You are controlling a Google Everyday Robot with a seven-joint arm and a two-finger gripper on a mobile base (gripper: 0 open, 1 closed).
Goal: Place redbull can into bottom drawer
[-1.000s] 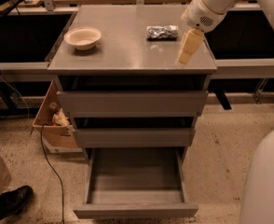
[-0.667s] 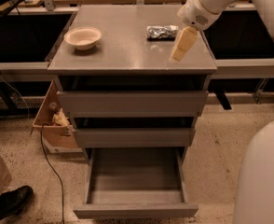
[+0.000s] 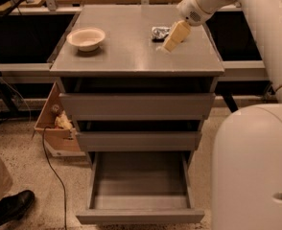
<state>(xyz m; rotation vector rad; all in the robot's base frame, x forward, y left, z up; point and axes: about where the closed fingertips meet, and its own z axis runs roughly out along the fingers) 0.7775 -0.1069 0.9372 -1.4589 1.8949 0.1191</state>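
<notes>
Gripper (image 3: 170, 44) angled down over the counter (image 3: 131, 61) toward its right edge, open or closed I cannot tell, crumpled can (image 3: 158, 32) lying just below it, white bowl (image 3: 86, 38) near the left edge, bottom drawer (image 3: 140, 216) pulled open below.

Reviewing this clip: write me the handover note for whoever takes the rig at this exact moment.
The gripper is low over the cabinet top, still above the redbull can, not touching it; no grasp is confirmed.
The redbull can lies on the cabinet top, back right, well apart from the white bowl on the left.
The bottom drawer is pulled open; the can is not in it.
Done: drawer open, gripper near the can.
Left: grasp, lift, lower into the bottom drawer, release.
</notes>
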